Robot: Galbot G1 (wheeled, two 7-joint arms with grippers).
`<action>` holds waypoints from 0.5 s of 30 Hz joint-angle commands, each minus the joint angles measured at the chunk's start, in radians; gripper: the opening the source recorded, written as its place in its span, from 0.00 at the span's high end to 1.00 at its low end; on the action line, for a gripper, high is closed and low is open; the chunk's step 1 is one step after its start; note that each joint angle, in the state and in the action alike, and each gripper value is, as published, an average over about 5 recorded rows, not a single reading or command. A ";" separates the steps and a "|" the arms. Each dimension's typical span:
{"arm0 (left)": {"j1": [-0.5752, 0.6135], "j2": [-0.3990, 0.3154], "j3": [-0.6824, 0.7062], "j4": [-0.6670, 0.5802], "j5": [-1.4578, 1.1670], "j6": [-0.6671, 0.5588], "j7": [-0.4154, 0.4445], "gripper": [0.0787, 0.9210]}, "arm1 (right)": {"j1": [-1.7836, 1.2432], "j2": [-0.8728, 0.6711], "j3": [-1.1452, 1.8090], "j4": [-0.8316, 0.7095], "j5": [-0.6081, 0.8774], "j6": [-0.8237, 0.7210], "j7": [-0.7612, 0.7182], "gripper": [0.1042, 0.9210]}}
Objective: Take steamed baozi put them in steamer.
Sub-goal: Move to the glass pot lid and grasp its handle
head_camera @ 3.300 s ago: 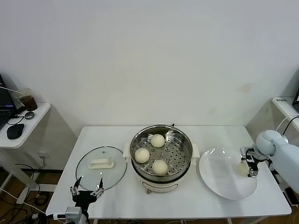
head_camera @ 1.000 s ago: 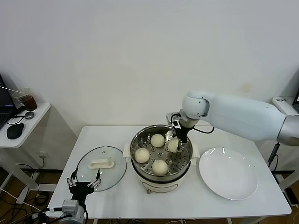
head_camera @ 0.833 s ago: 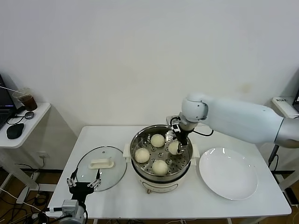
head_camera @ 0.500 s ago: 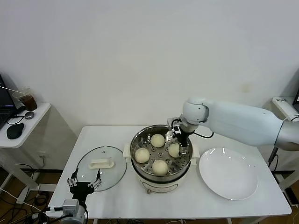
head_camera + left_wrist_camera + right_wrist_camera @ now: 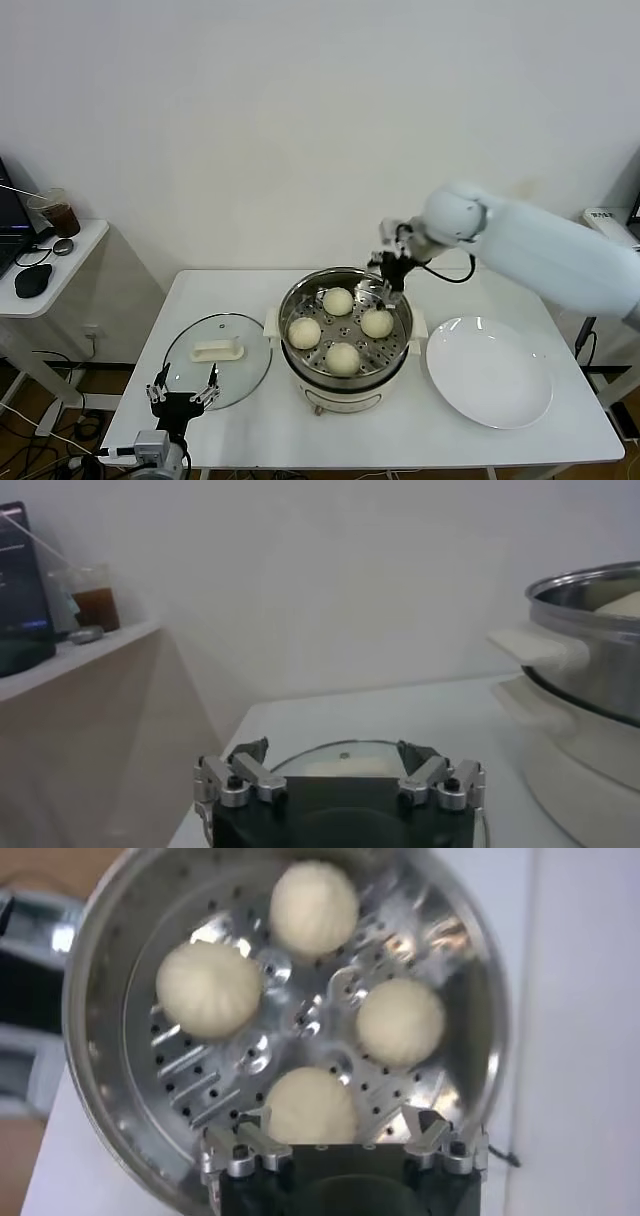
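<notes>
While the left gripper (image 5: 184, 391) sits parked at the lower left of the head view, jaws spread and empty, just in front of the glass lid (image 5: 217, 358), all activity is further back. The white plate (image 5: 489, 372) at the lower right is now bare. In the centre, the steamer (image 5: 345, 328) holds all four steamed baozi (image 5: 377, 323) on its perforated floor, the fourth having been set down a moment ago. Judged from this, the loading is complete. At the steamer's far rim, the right gripper (image 5: 389, 268) has lifted clear; its fingers (image 5: 248, 1144) are released, wide apart, grasping nothing and touching neither bun nor pot.
</notes>
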 commanded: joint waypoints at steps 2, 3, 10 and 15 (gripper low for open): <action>0.001 -0.011 0.010 0.001 -0.059 -0.044 -0.029 0.12 | -0.550 -0.185 0.844 0.099 0.155 0.104 0.516 0.12; -0.001 -0.014 0.013 0.002 -0.066 -0.051 -0.034 0.12 | -0.621 -0.175 0.928 0.107 0.156 0.108 0.567 0.12; -0.003 -0.010 0.022 -0.014 -0.051 -0.088 -0.039 0.12 | -1.128 0.020 1.475 0.191 0.166 0.175 0.853 0.12; -0.037 0.012 0.011 0.011 0.045 -0.111 -0.026 0.12 | -1.355 0.207 1.706 0.256 0.162 0.227 0.964 0.12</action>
